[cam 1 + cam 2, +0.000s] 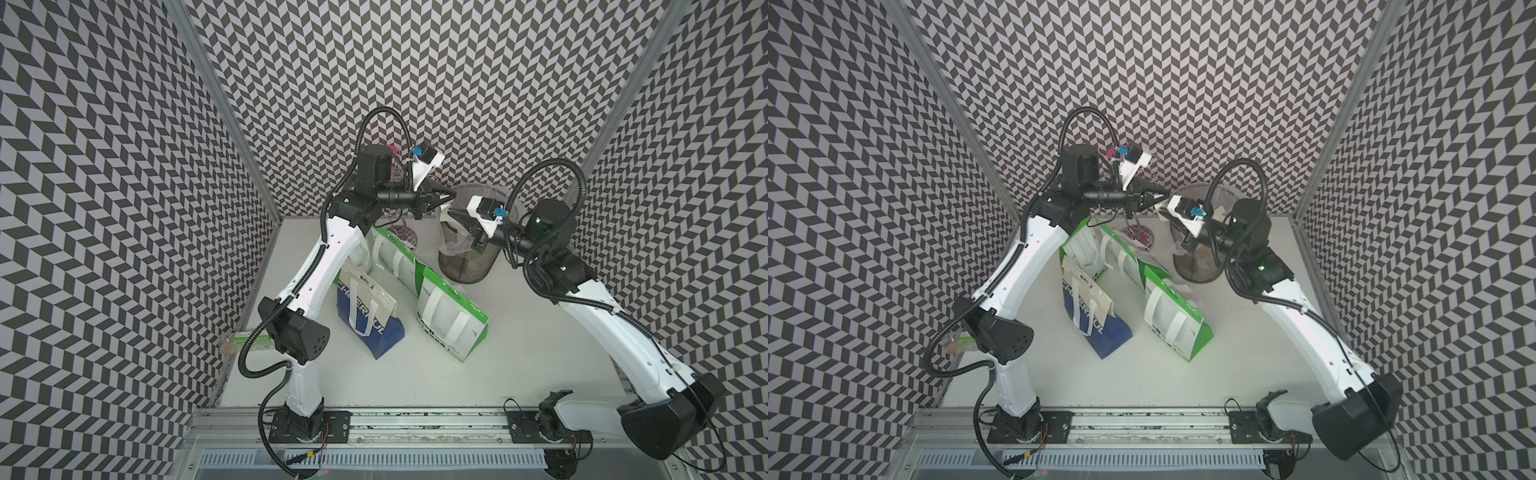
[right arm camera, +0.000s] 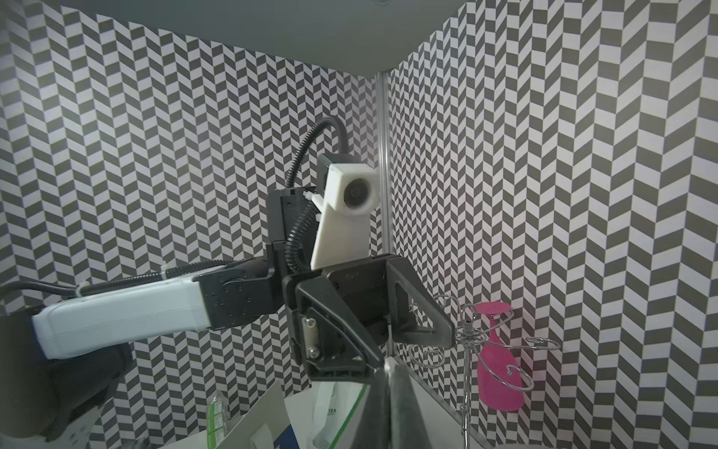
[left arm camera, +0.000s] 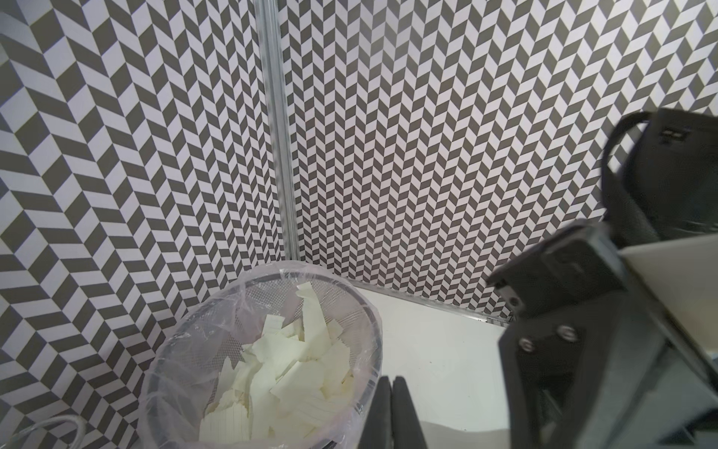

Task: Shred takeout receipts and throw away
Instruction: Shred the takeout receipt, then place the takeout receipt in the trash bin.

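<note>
Chevron walls (image 1: 457, 83), white table (image 1: 519, 374). The left gripper (image 1: 444, 195) and right gripper (image 1: 451, 214) meet upper centre, pinched shut (apparently empty); tear over the bin (image 1: 465, 268).

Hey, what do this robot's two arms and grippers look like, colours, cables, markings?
The left arm and right arm have white link shells with black joint housings, and black ribbed conduit loops along each. The left gripper and right gripper are black and taper to slim tips. A white boxy wrist camera sits above each; a green light glows on the right arm.
</note>
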Motion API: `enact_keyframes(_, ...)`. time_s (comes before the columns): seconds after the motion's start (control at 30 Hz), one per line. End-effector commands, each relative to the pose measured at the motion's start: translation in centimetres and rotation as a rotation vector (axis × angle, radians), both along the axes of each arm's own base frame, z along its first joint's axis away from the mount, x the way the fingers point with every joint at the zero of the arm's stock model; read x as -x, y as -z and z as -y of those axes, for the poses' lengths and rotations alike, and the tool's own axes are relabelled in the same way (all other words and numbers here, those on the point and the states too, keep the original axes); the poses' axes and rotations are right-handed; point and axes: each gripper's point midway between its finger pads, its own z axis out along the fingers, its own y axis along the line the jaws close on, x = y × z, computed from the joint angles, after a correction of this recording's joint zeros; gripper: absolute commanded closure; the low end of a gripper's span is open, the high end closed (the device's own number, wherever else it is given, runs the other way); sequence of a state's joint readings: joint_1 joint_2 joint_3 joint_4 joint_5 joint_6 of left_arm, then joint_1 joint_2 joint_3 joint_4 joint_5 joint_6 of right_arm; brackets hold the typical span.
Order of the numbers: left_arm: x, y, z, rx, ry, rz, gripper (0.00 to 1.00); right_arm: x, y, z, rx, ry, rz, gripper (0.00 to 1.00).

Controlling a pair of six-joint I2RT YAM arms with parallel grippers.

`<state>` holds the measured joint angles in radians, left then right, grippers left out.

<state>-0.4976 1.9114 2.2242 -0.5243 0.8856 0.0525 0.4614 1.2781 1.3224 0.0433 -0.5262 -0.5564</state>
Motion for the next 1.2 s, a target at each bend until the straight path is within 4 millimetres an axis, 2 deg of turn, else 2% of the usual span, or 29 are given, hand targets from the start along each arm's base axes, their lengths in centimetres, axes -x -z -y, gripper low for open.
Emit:
enact_keyframes(0.0,-0.9,-0.2,0.2,0.006,-0.042,-0.025,1.0,-0.2,-4.0,1.7,-0.029,0.143,0.22,1.0)
enact_keyframes(0.07,-1.3,-0.3,0.2,0.013,-0.064,-0.031,1.0,0.0,-4.1,2.2,-0.053,0.155,0.207,1.0)
enact_keyframes(0.23,-4.3,0.4,-0.4,-0.007,-0.218,-0.026,1.0,2.5,-6.1,3.7,-0.159,0.081,0.185,1.0)
enact_keyframes(0.37,-6.5,2.3,-0.4,-0.059,-0.299,-0.031,1.0,3.8,-8.2,5.5,-0.228,0.082,0.197,1.0)
enact_keyframes(0.47,-7.7,3.0,0.1,-0.077,-0.351,-0.01,1.0,3.3,-9.0,6.9,-0.239,0.162,0.204,1.0)
enact_keyframes(0.73,-9.6,5.3,3.1,-0.143,-0.414,0.073,1.0,2.3,-11.6,12.4,-0.32,0.407,0.252,1.0)
enact_keyframes(0.8,-9.7,5.5,3.9,-0.15,-0.421,0.109,1.0,2.3,-12.3,13.6,-0.349,0.455,0.272,1.0)
enact_keyframes(0.9,-11.1,6.2,4.1,-0.168,-0.482,0.148,1.0,3.3,-13.6,15.2,-0.406,0.505,0.329,1.0)
enact_keyframes(1.07,-13.1,6.2,4.1,-0.148,-0.554,0.193,1.0,3.4,-14.5,16.7,-0.44,0.558,0.362,1.0)
enact_keyframes(1.17,-13.2,5.6,4.9,-0.093,-0.526,0.222,1.0,2.6,-14.0,16.2,-0.415,0.538,0.331,1.0)
